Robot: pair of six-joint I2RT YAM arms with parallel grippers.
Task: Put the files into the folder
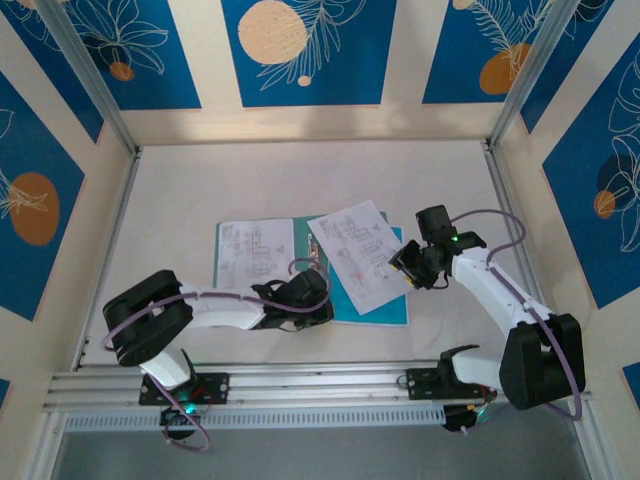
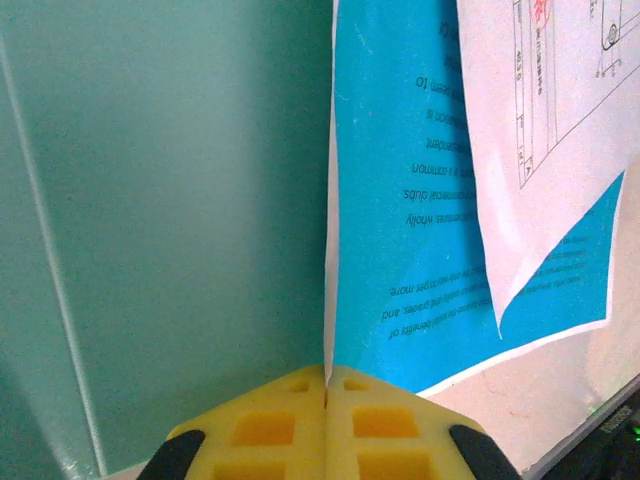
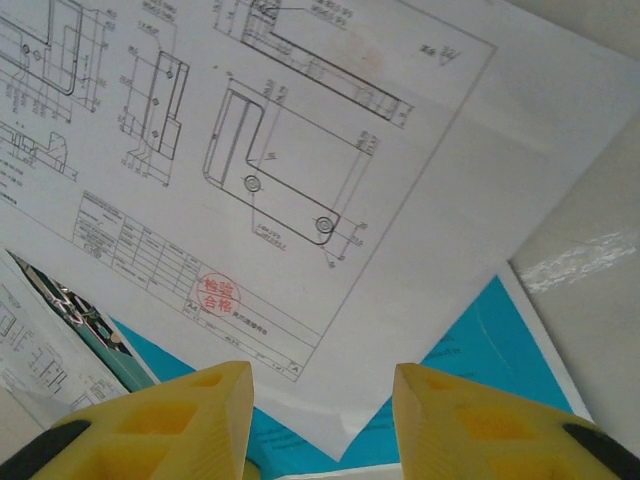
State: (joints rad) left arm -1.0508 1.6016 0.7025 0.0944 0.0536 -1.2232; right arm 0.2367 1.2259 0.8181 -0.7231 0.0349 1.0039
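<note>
Top external: files [image 1: 255, 250] lie on the open folder [image 1: 385, 308], mid-frame, one sheet [image 1: 357, 255] crooked.
Clenched, the left end effector [image 2: 326, 400] seems to pinch the blue sheet's edge; the right end effector [image 3: 320, 400] hangs released above the crooked sheet. Better to square it inside the leaf before closing.

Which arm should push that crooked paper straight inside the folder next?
Probably the right. The right gripper is open over the tilted sheet, at that sheet's near corner. The left gripper is shut at the near edge of the folder, seemingly pinching the blue sheet's edge, so it looks busy.
</note>
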